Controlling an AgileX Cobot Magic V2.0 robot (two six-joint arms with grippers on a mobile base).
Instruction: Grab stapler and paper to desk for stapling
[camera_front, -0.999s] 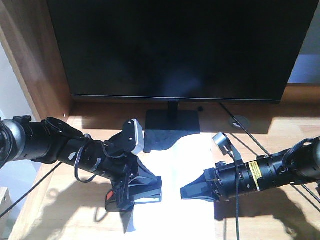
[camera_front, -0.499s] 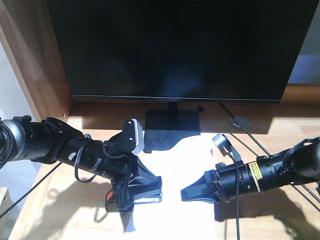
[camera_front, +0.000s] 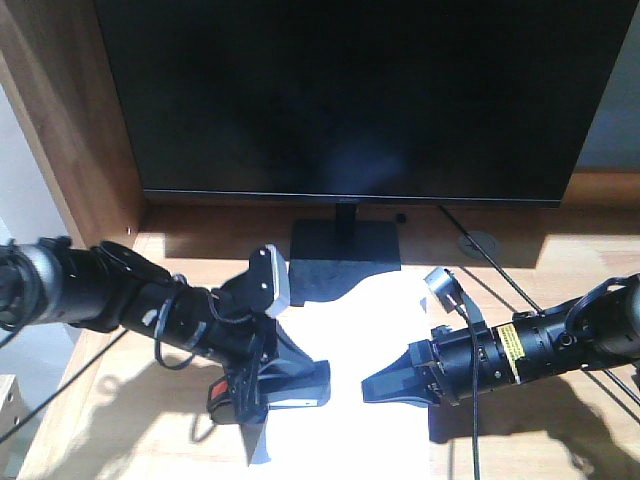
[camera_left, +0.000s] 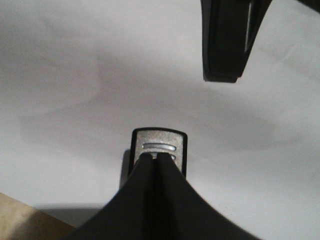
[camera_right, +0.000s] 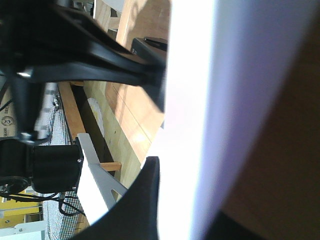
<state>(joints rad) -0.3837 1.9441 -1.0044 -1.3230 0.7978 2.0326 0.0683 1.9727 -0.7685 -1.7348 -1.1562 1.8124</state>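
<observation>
The white paper (camera_front: 350, 320) lies on the light wood desk (camera_front: 520, 270) in front of the monitor. The black stapler (camera_front: 290, 402) sits on the sheet's left part, its orange patch (camera_front: 218, 392) pointing left. My left gripper (camera_front: 312, 372) is shut, its joined tips (camera_left: 159, 159) resting on the stapler's top just behind the metal plate (camera_left: 159, 142). My right gripper (camera_front: 368, 386) reaches in from the right, rolled on its side and shut on the paper's (camera_right: 185, 100) right edge. One finger (camera_right: 145, 200) lies over the sheet; the other is hidden by it.
A large black monitor (camera_front: 350, 90) stands at the back, its square base (camera_front: 345, 245) just beyond the paper. A darker wooden side panel (camera_front: 60, 120) rises on the left. Cables (camera_front: 505, 285) run over the desk's right side past a round grommet (camera_front: 478, 243).
My left gripper and the stapler's front end have dropped lower onto the paper. The right arm has stayed still.
</observation>
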